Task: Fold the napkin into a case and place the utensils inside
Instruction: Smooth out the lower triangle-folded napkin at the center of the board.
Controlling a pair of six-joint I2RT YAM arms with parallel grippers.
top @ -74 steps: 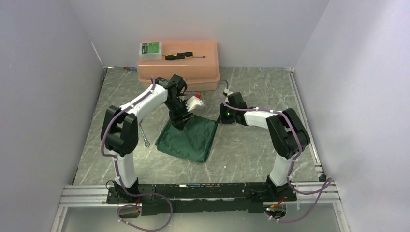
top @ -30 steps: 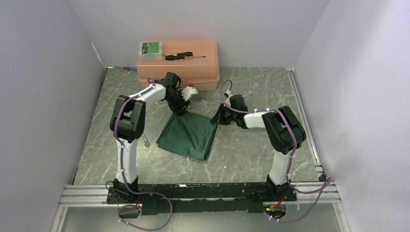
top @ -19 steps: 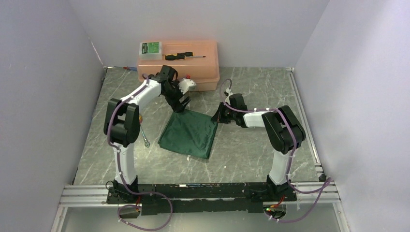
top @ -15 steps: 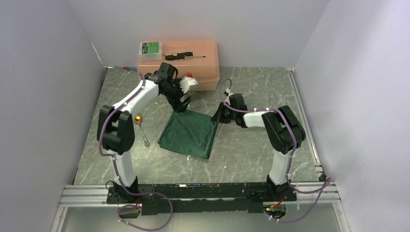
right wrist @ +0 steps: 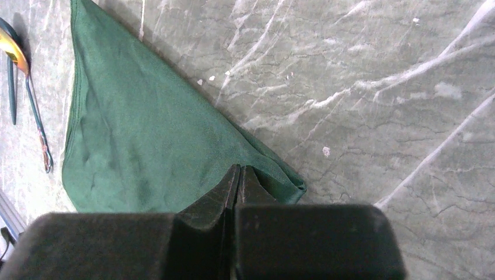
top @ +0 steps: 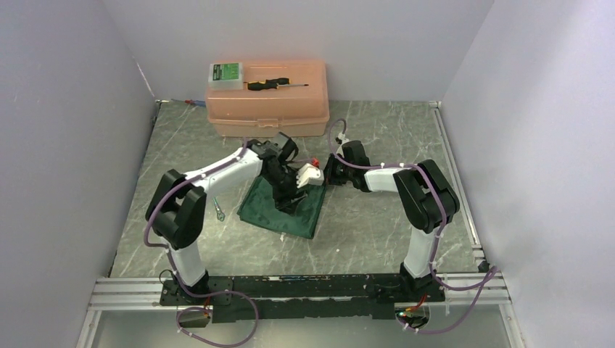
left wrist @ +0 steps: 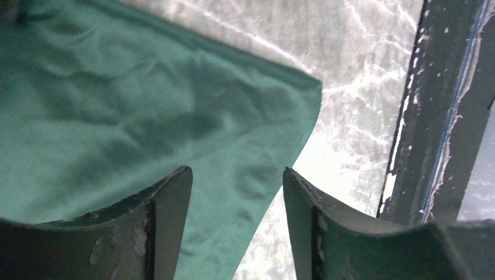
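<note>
The dark green napkin (top: 310, 215) lies folded flat on the marble table. My left gripper (top: 288, 203) hovers over it, open and empty; the left wrist view shows its jaws (left wrist: 236, 175) spread above the napkin (left wrist: 146, 111) near a pointed corner. My right gripper (top: 328, 176) is shut, its tips (right wrist: 239, 170) resting on the napkin (right wrist: 146, 134) by its far right corner, with no cloth seen between the jaws. A thin silver utensil (top: 217, 209) lies left of the napkin. The right wrist view shows its gold head (right wrist: 10, 42).
A peach toolbox (top: 267, 101) stands at the back, with a black-handled screwdriver (top: 275, 83) and a green-labelled box (top: 225, 72) on top. A metal rail (top: 290, 284) runs along the near edge, also in the left wrist view (left wrist: 443, 116). Walls close in both sides.
My left arm has swung from the napkin's far edge by the toolbox toward the near side and now hovers over the napkin. The right gripper has stayed at the far right corner.
</note>
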